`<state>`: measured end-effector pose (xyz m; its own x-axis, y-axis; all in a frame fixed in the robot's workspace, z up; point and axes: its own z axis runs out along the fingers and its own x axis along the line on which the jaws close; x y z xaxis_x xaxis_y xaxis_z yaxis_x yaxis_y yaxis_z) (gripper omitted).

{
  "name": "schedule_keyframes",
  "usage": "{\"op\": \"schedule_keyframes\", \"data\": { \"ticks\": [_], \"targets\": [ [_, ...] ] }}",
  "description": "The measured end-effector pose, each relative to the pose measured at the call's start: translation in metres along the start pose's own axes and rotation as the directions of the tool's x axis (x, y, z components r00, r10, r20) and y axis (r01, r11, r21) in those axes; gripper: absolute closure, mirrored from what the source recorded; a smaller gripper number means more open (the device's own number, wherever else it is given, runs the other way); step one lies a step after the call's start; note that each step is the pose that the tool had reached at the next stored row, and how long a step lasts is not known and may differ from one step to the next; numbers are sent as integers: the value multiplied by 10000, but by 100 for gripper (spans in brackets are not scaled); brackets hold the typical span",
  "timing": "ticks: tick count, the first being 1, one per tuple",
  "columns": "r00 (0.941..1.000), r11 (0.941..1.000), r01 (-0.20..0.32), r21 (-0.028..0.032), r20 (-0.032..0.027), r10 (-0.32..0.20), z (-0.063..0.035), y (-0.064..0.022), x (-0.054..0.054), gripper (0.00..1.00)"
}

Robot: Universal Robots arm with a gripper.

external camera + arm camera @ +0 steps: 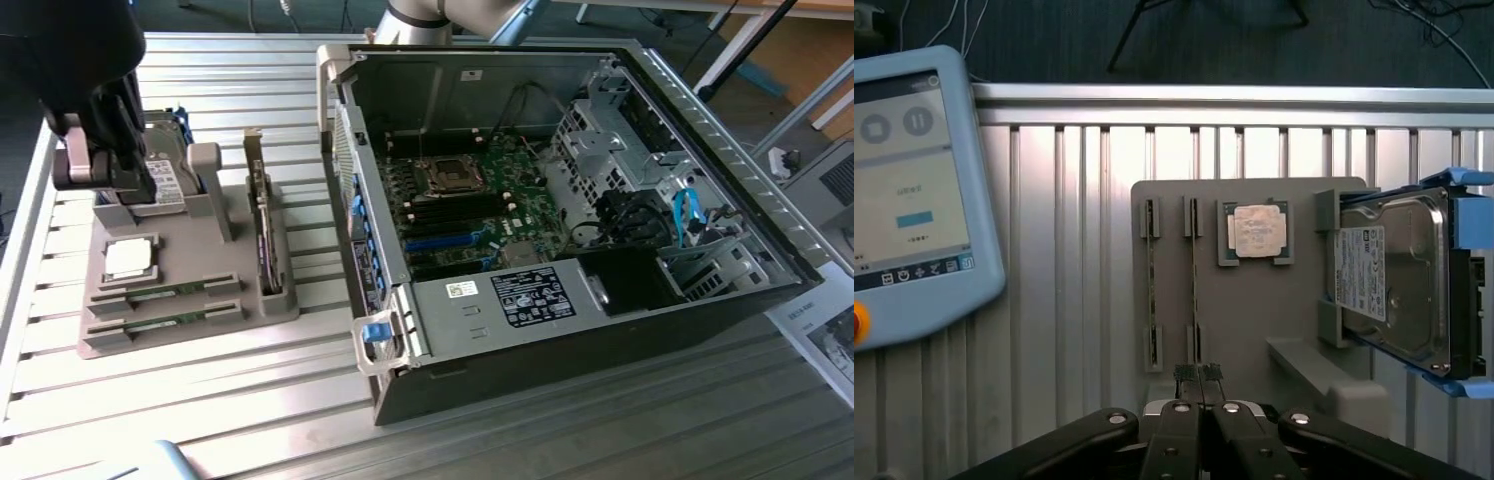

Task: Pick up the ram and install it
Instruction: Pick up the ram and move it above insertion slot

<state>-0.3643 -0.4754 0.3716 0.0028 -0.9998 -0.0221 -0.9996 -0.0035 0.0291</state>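
Gripping: nothing; gripper jaws pressed together, black fingertips meeting, empty.
Gripper place: over the grey holder, fingertips near one end of the ram; whether touching, cannot tell.
Ram look: long, narrow, thin green board; in the exterior view a green strip with darker patches along it; edge-on in the wrist view, little more than a dark line.
Ram place: standing on its long edge in a holder slot, a clip at each end, just beside the processor.
Second stick: same kind, in the parallel slot beside the ram, on the side away from the processor.
Holder place: on the slatted table, to the exterior view's left of the open case, apart from it.
Hidden: both ram ends covered by the clips; separate chips not made out.
Cut off: hard drive and pendant, each by the frame edge.
Hard to make out: pendant screen text; memory slots inside the case.
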Motion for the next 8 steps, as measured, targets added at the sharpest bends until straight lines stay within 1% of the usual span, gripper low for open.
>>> {"op": "schedule_keyframes", "data": {
  "ticks": [4,8],
  "targets": [
    [10000,10000,0,0,0,0,49,-1,1,90],
    [10000,10000,0,0,0,0,122,-4,3,90]
  ]
}}
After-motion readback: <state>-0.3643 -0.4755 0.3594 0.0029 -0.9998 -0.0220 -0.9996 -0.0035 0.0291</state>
